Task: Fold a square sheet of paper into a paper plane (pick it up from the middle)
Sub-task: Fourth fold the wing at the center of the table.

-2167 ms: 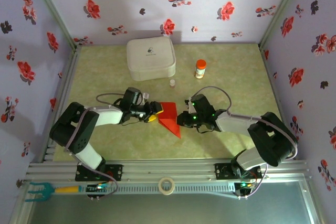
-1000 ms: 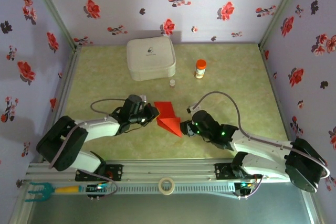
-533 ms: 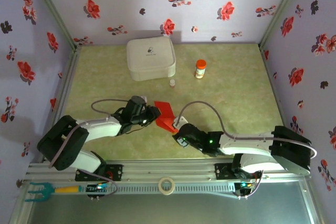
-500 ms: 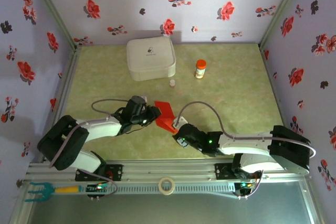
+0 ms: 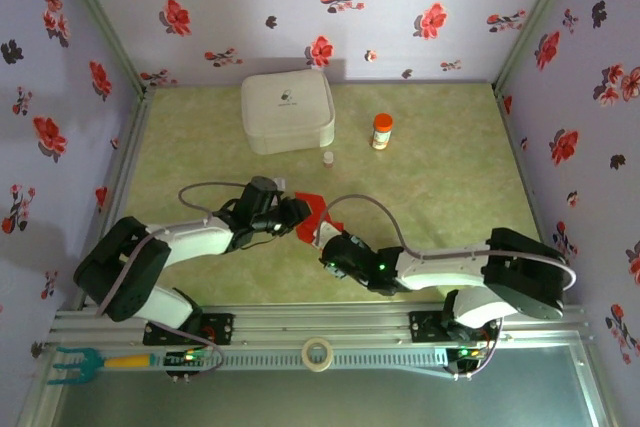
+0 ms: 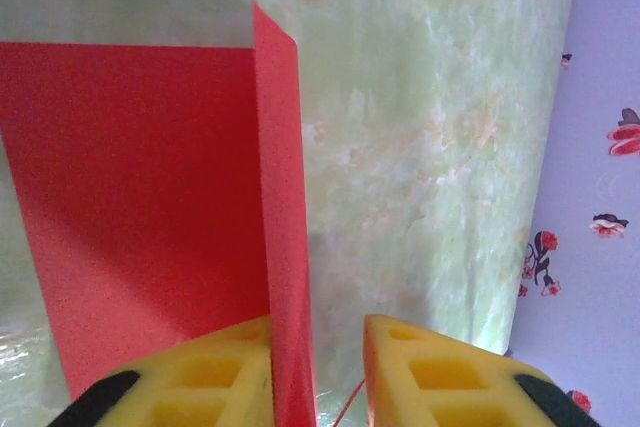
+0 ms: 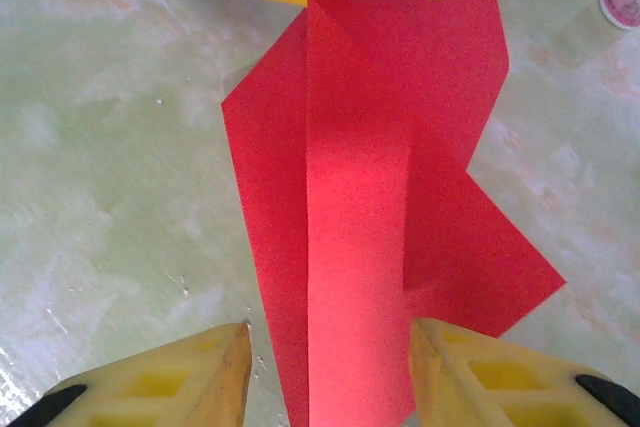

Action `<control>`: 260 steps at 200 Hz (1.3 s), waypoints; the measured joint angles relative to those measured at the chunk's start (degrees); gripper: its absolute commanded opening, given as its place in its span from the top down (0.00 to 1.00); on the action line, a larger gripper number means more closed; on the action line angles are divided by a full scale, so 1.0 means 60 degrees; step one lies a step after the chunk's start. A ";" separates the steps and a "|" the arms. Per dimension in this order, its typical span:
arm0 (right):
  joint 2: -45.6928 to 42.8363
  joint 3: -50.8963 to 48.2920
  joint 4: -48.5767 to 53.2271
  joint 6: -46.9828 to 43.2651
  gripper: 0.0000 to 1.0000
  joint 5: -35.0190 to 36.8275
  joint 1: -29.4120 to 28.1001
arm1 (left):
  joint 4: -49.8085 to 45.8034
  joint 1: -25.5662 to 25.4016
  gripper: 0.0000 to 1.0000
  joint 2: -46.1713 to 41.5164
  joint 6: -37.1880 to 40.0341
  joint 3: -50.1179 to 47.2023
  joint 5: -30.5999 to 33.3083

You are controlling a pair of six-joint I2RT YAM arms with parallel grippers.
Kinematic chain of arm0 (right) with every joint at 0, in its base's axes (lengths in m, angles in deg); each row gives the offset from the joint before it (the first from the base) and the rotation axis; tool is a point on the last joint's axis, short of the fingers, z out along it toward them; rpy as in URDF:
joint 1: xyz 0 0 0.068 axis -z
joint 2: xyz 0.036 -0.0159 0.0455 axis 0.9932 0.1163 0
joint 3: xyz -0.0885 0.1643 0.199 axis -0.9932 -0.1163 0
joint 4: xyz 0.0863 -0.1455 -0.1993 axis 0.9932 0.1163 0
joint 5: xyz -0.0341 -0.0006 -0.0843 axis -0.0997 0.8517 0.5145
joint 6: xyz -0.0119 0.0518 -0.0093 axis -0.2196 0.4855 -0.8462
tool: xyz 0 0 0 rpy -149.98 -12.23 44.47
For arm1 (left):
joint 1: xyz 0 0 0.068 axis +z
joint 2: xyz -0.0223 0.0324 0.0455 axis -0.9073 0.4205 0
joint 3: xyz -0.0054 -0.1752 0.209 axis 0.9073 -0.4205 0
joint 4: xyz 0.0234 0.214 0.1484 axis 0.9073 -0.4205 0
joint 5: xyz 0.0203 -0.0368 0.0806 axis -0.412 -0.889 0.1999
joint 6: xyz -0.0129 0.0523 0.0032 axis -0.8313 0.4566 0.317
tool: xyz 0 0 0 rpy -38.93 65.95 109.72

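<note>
Paper (image 7: 360, 197), fold inside left tool (image 6: 318, 347), flap inside right tool (image 7: 330, 347)

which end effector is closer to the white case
Left. The left end effector is at the paper's left edge, on the case's near side; the right end effector is at the paper's near end, farther from the case.

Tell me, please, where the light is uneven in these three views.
Top external: even light, sharp, with a dark shadow behind the white case. Left wrist: a shadow crosses the flat part of the red paper beside its upright flap. Right wrist: the paper's middle band is washed out to pink by glare.
</note>
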 measured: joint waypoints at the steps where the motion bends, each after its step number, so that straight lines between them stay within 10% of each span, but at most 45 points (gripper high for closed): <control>1: 0.0011 0.0004 -0.0004 0.0000 0.54 0.0007 0.0000 | 0.0000 0.0000 0.75 0.0000 0.0000 0.0000 -0.0004; 260: 0.1053 -0.0084 -0.1166 -0.0007 0.82 0.0885 -0.0055 | 0.0029 0.0033 0.80 0.0168 0.0076 0.0109 -0.0313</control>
